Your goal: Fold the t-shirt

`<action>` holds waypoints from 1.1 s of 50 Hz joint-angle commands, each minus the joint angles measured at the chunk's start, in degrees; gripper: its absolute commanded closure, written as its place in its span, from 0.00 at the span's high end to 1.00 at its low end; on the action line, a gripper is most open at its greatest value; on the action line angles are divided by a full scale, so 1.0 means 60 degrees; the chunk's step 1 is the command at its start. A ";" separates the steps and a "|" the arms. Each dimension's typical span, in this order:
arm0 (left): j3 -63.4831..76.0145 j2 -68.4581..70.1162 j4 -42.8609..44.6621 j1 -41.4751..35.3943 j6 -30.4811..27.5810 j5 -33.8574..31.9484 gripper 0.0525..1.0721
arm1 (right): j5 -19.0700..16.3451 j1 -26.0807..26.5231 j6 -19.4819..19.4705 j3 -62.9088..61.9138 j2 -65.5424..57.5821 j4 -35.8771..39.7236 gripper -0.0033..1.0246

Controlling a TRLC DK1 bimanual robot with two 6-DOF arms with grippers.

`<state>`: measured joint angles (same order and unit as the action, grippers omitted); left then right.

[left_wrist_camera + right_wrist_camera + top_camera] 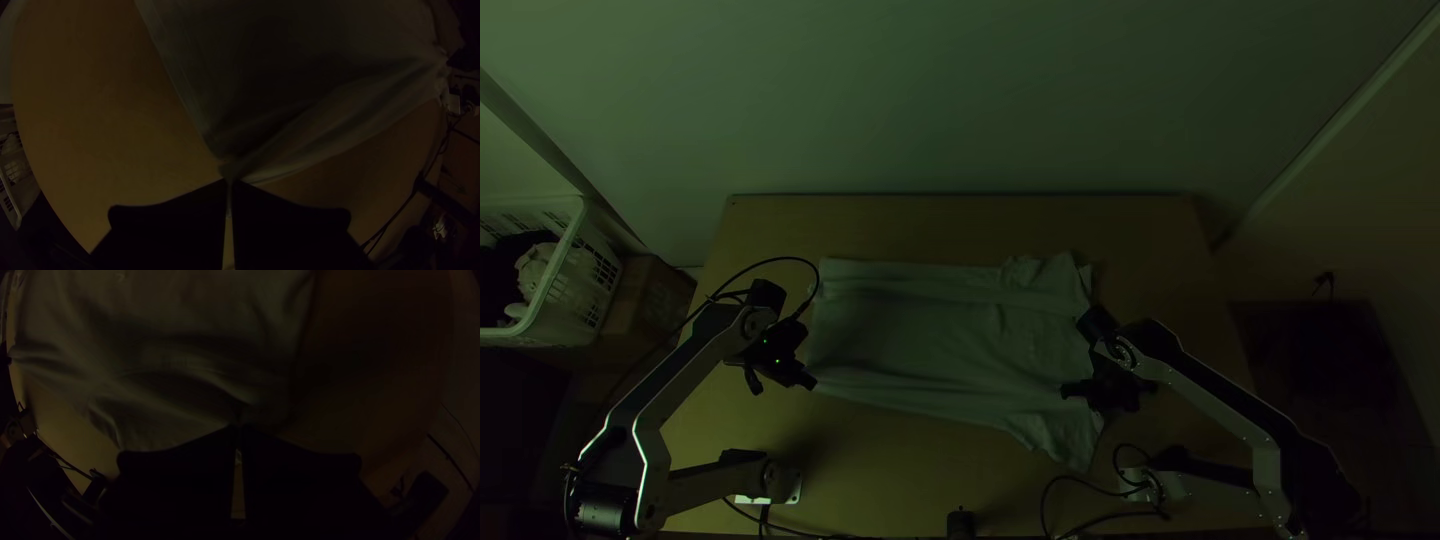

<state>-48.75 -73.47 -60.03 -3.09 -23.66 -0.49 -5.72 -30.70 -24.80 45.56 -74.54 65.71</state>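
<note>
Laboratory-style robot station. Two jointed arms [685, 360] and loose cables [1070, 477] occupy a wooden worktop [960, 225]; a basket [584, 290] stands beside it.

The left pincer [809, 382] and the right pincer [1068, 390] angle inward, both closed.

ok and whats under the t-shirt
The light wooden table shows past the edges of the t-shirt; anything else underneath can't be seen, because the t-shirt covers it.

From six o'clock, high over the table [930, 228], the top view looked steeply down towards twelve; left and right wrist views looked closely down from nine and three, sharing the t-shirt [920, 340].
</note>
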 commanded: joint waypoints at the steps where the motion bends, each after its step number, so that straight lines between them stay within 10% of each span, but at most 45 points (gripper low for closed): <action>1: -0.0488 -0.0103 -0.0058 0.0135 -0.0129 -0.0035 0.03 | 0.0279 0.0429 0.0427 0.0478 0.0192 0.0327 0.03; 55: -0.4912 -0.2594 0.0571 0.0193 0.0149 -0.0211 0.02 | 0.0791 0.2787 0.2023 0.4550 -0.2957 -0.0654 0.03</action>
<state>-75.24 -86.96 -56.95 -1.91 -22.96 -2.17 -2.15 -15.35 -13.19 69.95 -89.58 62.04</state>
